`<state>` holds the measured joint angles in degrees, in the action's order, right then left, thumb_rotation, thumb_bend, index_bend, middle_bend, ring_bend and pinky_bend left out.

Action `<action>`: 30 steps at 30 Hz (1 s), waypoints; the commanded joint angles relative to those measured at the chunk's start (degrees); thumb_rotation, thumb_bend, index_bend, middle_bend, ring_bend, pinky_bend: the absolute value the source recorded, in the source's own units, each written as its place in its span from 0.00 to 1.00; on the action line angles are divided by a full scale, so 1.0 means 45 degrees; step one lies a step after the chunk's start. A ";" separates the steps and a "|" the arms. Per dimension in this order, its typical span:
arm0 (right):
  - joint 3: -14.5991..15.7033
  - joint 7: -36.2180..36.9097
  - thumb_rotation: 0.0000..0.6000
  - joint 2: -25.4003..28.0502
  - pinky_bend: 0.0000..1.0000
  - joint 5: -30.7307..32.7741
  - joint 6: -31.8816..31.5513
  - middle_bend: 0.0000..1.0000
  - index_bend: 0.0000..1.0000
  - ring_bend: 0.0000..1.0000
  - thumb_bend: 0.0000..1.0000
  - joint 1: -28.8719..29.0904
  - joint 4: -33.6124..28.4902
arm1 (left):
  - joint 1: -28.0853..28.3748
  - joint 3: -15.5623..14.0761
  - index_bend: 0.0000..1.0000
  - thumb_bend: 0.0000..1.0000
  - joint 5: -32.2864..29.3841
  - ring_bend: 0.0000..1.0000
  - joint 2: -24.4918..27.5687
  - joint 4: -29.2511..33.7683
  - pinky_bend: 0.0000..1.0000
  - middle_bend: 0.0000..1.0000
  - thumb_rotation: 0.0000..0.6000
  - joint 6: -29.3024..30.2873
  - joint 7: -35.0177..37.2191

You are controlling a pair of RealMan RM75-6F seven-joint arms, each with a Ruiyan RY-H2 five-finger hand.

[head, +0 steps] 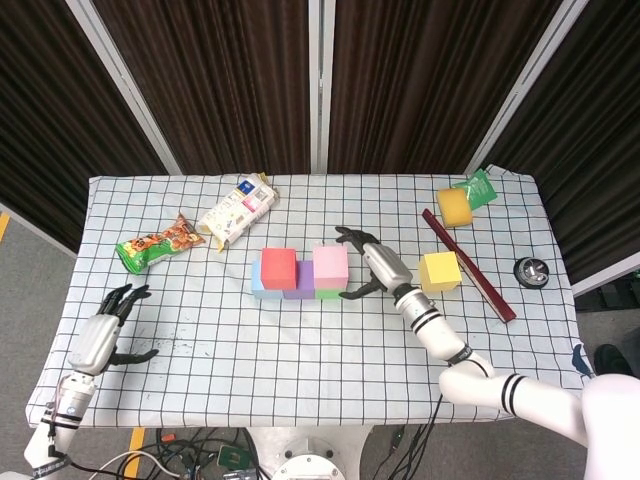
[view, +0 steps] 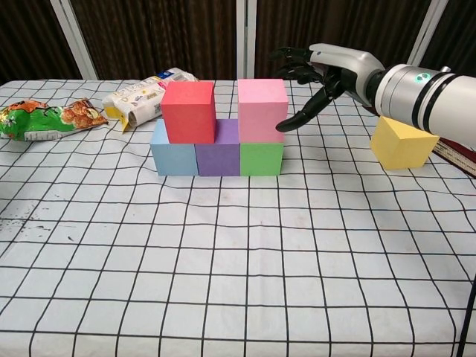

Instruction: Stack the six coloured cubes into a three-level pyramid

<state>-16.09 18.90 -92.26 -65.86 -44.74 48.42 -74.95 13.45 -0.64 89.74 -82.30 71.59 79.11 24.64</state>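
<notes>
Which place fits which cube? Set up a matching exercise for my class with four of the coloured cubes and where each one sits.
Things:
1. red cube
2. green cube
3. yellow cube
4. purple cube

Places:
A. alone on the table, apart from the stack
B. middle of the bottom row
C. upper level, over the blue and purple cubes
D. bottom row, under the pink cube

Pairs: 1-C, 2-D, 3-A, 4-B

Dark curtains point(head: 240, 80) behind; checked tablecloth point(head: 300, 340) on table; grey floor point(head: 30, 270).
</notes>
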 commanded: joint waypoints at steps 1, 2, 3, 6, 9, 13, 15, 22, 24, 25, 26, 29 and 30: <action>-0.0123 -0.0315 1.00 -0.0226 0.00 0.0241 0.0009 0.21 0.00 0.00 0.00 0.0123 0.0225 | 0.0002 0.0002 0.07 0.00 -0.0020 0.00 -0.0004 -0.0036 0.03 0.17 1.00 -0.0024 0.0053; -0.0168 -0.0416 1.00 -0.0287 0.00 0.0330 0.0012 0.22 0.00 0.00 0.00 0.0158 0.0292 | 0.0001 0.0005 0.07 0.00 -0.0024 0.00 -0.0006 -0.0056 0.03 0.17 1.00 -0.0025 0.0068; -0.0219 -0.0512 1.00 -0.0349 0.00 0.0419 0.0008 0.23 0.00 0.00 0.00 0.0193 0.0354 | -0.0004 0.0005 0.07 0.00 -0.0025 0.00 -0.0009 -0.0074 0.03 0.17 1.00 -0.0017 0.0083; -0.0353 -0.0758 1.00 -0.0530 0.00 0.0648 0.0016 0.28 0.00 0.00 0.00 0.0293 0.0502 | -0.0016 0.0009 0.07 0.00 -0.0036 0.00 -0.0011 -0.0127 0.03 0.17 1.00 -0.0003 0.0163; -0.0447 -0.0973 1.00 -0.0725 0.00 0.0825 -0.0027 0.33 0.00 0.00 0.00 0.0351 0.0654 | -0.0021 0.0009 0.07 0.00 -0.0045 0.00 -0.0010 -0.0192 0.03 0.17 1.00 -0.0008 0.0235; -0.0544 -0.1149 1.00 -0.0892 0.00 0.0953 -0.0083 0.39 0.00 0.00 0.00 0.0391 0.0815 | -0.0042 0.0001 0.07 0.00 -0.0044 0.00 0.0000 -0.0242 0.03 0.17 1.00 0.0014 0.0311; -0.0606 -0.1189 1.00 -0.0927 0.00 0.0966 -0.0145 0.41 0.00 0.01 0.01 0.0390 0.0826 | -0.0048 0.0003 0.07 0.00 -0.0042 0.00 0.0012 -0.0255 0.03 0.17 1.00 0.0028 0.0349; -0.0784 -0.1109 1.00 -0.0816 0.00 0.0833 -0.0319 0.45 0.00 0.03 0.06 0.0319 0.0634 | -0.0044 -0.0010 0.07 0.00 -0.0014 0.00 0.0020 -0.0250 0.03 0.17 1.00 0.0029 0.0411; -0.0818 -0.0990 1.00 -0.0760 0.00 0.0733 -0.0279 0.45 0.00 0.03 0.07 0.0326 0.0575 | -0.0040 -0.0008 0.07 0.00 -0.0006 0.00 0.0020 -0.0243 0.03 0.17 1.00 0.0034 0.0411; -0.0823 -0.0912 1.00 -0.0734 0.00 0.0654 -0.0228 0.45 0.00 0.03 0.07 0.0343 0.0571 | -0.0043 -0.0011 0.07 0.00 -0.0005 0.00 0.0019 -0.0243 0.03 0.17 1.00 0.0035 0.0404; -0.0827 -0.0850 1.00 -0.0719 0.00 0.0600 -0.0169 0.45 0.00 0.03 0.07 0.0365 0.0583 | -0.0044 -0.0011 0.07 0.00 -0.0008 0.00 0.0020 -0.0239 0.03 0.17 1.00 0.0033 0.0408; -0.0808 -0.0668 1.00 -0.0722 0.00 0.0453 0.0058 0.45 0.00 0.03 0.07 0.0457 0.0704 | -0.0042 0.0004 0.07 0.00 -0.0027 0.00 0.0030 -0.0235 0.03 0.17 1.00 0.0026 0.0416; -0.0803 -0.0612 1.00 -0.0747 0.00 0.0422 0.0113 0.45 0.00 0.03 0.07 0.0481 0.0756 | -0.0043 0.0004 0.07 0.00 -0.0029 0.00 0.0036 -0.0232 0.03 0.17 1.00 0.0025 0.0421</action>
<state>-19.74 15.96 -95.56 -63.79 -44.42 50.45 -71.72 13.25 -0.62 89.61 -82.13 70.55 79.22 26.54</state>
